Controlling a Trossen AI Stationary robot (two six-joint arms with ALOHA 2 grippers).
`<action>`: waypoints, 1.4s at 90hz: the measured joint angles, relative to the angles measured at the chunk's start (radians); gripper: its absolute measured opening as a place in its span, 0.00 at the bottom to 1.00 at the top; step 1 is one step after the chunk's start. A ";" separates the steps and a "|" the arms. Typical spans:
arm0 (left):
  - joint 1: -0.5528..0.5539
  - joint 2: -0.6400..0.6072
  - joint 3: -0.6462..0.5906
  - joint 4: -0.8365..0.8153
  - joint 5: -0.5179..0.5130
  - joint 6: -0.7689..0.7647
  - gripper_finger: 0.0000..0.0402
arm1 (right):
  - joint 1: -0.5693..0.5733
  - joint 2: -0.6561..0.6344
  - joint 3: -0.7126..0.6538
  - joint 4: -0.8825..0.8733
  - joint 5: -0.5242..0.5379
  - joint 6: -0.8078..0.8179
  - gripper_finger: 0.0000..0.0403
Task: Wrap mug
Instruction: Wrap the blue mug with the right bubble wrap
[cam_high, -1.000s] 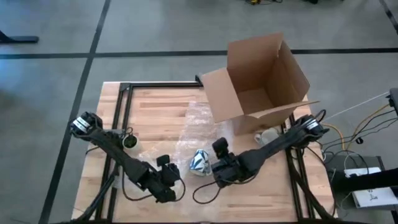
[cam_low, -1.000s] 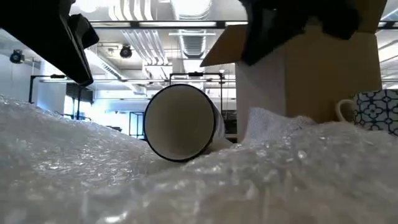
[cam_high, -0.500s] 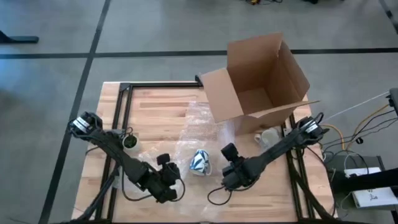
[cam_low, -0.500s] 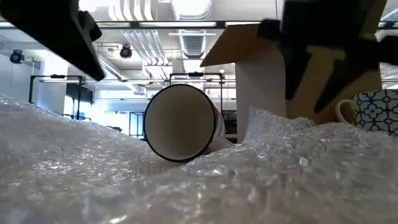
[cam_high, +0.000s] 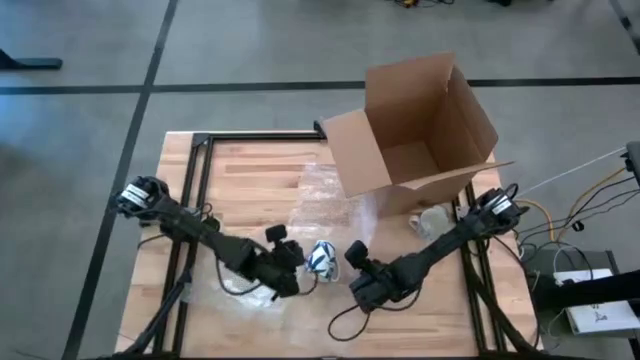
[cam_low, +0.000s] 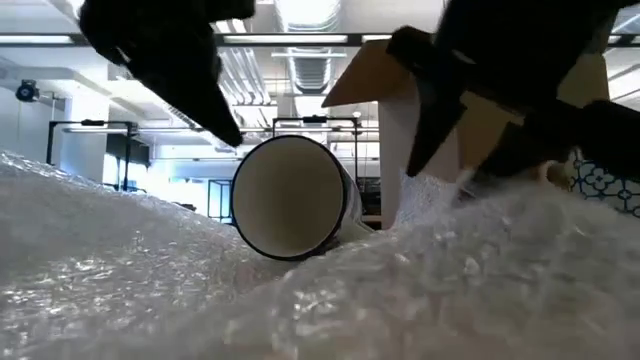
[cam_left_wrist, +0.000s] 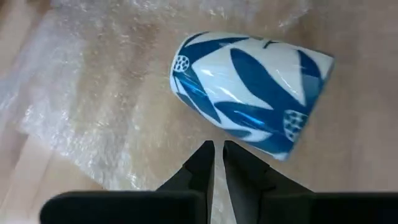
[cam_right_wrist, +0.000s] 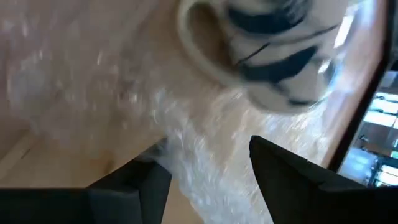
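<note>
A white mug with blue leaves (cam_high: 320, 257) lies on its side on a clear bubble-wrap sheet (cam_high: 320, 205), with its mouth toward the table's near edge (cam_low: 290, 195). My left gripper (cam_high: 296, 262) is shut just left of the mug, and its tips (cam_left_wrist: 217, 152) are at the mug's side (cam_left_wrist: 249, 87). My right gripper (cam_high: 355, 272) is open just right of the mug (cam_right_wrist: 267, 56). Its fingers (cam_right_wrist: 208, 168) stand on either side of a bunched part of the wrap. My left gripper's shut tips slant down toward the mug's side wall (cam_left_wrist: 273, 146) from the table's left; I cannot tell whether they touch it. My right gripper's open fingers (cam_right_wrist: 280, 168) stand astride a raised ridge of wrap (cam_right_wrist: 199, 146) by the mug's mouth, slanting down from the near right; I cannot tell whether they touch it.
An open cardboard box (cam_high: 415, 120) stands at the back right, with one flap over the table. A second patterned mug (cam_high: 430, 218) sits in front of the box. Black frame rails (cam_high: 195, 190) run along the table's left and right sides.
My left gripper has gone toward the far edge and to the right, up to the mug's side. My right gripper drew back toward the near right, then came in toward the mug again. The wrap under it has heaved up. The mug has stayed where it was.
</note>
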 joint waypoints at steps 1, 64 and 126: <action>0.004 0.000 -0.003 0.003 0.008 0.008 0.05 | 0.000 0.000 0.002 0.006 0.000 -0.005 0.46; 0.142 0.001 -0.213 0.442 0.204 0.367 0.05 | -0.122 -0.002 0.147 0.108 -0.196 -0.407 0.46; 0.147 0.000 -0.214 0.424 0.202 0.452 0.05 | -0.303 0.000 0.150 0.104 -0.593 -0.318 0.47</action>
